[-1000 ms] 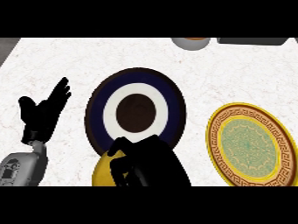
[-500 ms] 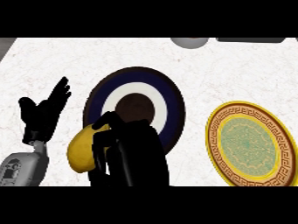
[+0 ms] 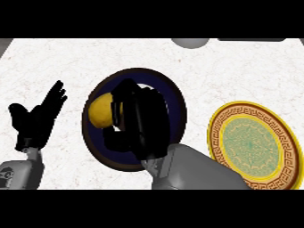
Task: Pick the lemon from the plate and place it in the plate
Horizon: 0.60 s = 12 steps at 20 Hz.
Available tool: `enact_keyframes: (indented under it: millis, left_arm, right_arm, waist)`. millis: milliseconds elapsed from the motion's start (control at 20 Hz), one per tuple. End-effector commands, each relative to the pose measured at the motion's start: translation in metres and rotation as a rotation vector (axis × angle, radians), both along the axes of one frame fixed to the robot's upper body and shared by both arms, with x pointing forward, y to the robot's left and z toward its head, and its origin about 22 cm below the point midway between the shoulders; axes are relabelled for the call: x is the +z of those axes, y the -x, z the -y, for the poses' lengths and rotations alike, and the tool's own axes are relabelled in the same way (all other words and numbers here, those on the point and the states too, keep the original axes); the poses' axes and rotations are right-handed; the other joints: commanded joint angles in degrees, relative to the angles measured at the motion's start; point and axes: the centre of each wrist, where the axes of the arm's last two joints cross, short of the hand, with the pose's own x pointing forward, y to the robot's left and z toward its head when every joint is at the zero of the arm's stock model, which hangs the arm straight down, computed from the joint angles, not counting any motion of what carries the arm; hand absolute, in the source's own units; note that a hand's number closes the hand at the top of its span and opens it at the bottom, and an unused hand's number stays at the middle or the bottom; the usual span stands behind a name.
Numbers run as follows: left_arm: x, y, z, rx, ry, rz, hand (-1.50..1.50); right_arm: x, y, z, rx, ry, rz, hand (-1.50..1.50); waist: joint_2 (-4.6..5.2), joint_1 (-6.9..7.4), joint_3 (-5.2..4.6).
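No readable text, label, brand, number or sign is shown on any object or on the table (image 3: 180,62).

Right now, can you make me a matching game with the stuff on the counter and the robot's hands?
Things:
1. lemon
2. gold plate
3. left hand
4. dark blue plate

Descriptions:
A. open, fingers up, resting at the view's left
B. yellow, with the right hand curled round it
C. green middle with a patterned rim, at the view's right
D. under the right hand, in the middle of the counter

Pairs: 1-B, 2-C, 3-A, 4-D
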Motion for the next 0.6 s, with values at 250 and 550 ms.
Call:
enact_keyframes:
  millis: [250, 550]
  left_arm:
    - [0.011, -0.002, -0.015, -0.008, -0.009, -0.003, 0.0]
    - [0.011, -0.01, -0.007, 0.003, -0.003, 0.009, 0.0]
  right_arm:
    - [-0.056, -0.048, 0.025, 0.079, 0.118, -0.186, 1.5]
    - [-0.08, -0.072, 0.044, 0.187, 0.03, -0.291, -1.5]
  waist:
    - [0.13, -0.23, 0.03]
    - [0.18, -0.32, 0.03]
